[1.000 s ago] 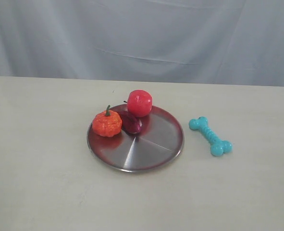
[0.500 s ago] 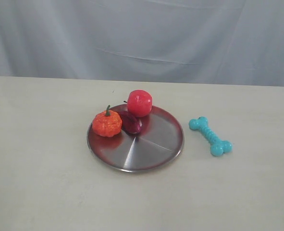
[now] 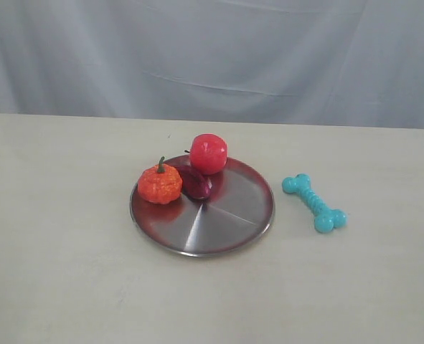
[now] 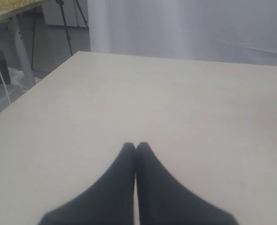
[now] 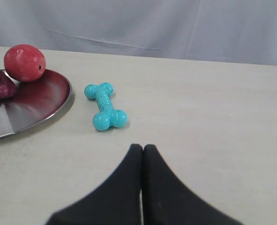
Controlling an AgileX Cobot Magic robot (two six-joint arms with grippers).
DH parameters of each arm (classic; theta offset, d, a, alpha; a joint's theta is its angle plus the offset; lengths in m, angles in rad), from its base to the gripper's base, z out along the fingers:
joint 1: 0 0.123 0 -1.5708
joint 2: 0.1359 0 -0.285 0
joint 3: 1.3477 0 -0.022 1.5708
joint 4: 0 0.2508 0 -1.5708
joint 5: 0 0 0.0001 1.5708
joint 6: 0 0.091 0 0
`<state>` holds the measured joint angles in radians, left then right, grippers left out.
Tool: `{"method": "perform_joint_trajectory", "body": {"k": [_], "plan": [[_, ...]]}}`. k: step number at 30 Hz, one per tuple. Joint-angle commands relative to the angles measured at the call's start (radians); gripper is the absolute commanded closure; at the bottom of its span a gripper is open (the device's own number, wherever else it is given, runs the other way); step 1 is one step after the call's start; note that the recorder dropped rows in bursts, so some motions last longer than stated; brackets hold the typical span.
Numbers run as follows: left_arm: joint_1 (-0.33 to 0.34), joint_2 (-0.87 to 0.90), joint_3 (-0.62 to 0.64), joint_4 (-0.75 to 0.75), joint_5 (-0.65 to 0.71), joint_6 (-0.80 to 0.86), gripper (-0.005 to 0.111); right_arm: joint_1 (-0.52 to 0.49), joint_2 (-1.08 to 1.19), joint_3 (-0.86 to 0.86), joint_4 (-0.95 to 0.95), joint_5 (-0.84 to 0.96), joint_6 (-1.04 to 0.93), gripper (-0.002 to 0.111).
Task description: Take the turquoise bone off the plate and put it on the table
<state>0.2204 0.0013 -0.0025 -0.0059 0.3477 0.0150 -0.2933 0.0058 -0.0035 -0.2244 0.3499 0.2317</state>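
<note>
**A:** Where is the turquoise bone [image 3: 314,203] right now?

**B:** Lying flat on the table [image 3: 68,272], just right of the plate [image 3: 229,228] as the exterior camera sees it. It's near the rim but clear of it, with bare tabletop showing between them. It sits at a slant, with one knobbed end farther back and closer to the plate.

**A:** So it's off the plate?

**B:** Yes. Judging by that, the job looks finished. The bone rests where the task wants it, and nothing holds it.

**A:** What does it look like?

**B:** A small, bright blue-green toy, glossy like rubber. It has a ribbed shaft and a pair of rounded knobs at each end, and it's much shorter than the plate is wide.

**A:** And the arms?

**B:** Neither shows in the exterior view. The right gripper [image 5: 142,147] has its two dark fingers pressed together with nothing between them. It hangs over the table near the bone but apart from it. The left gripper [image 4: 136,146] is clenched the same way, also empty, over a plain stretch of table. I'd guess both are held back because nothing is left to carry.

**A:** What's on the plate?

**B:** An orange pumpkin toy [image 3: 160,183], a red apple toy [image 3: 209,153] and a dark red piece [image 3: 196,182] between them. They're clustered at the back left of the shiny silver dish.
</note>
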Motion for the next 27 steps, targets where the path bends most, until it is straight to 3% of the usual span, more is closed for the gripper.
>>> {"method": "perform_joint_trajectory", "body": {"k": [1,27], "plan": [[0.002,-0.001,0.003,-0.001,-0.005,-0.004,0.107,0.005,-0.006,0.003,-0.013,0.001,-0.012,0.109],[0.002,-0.001,0.003,-0.001,-0.005,-0.004,0.107,0.005,-0.006,0.003,-0.011,-0.007,-0.02,0.109]]}}
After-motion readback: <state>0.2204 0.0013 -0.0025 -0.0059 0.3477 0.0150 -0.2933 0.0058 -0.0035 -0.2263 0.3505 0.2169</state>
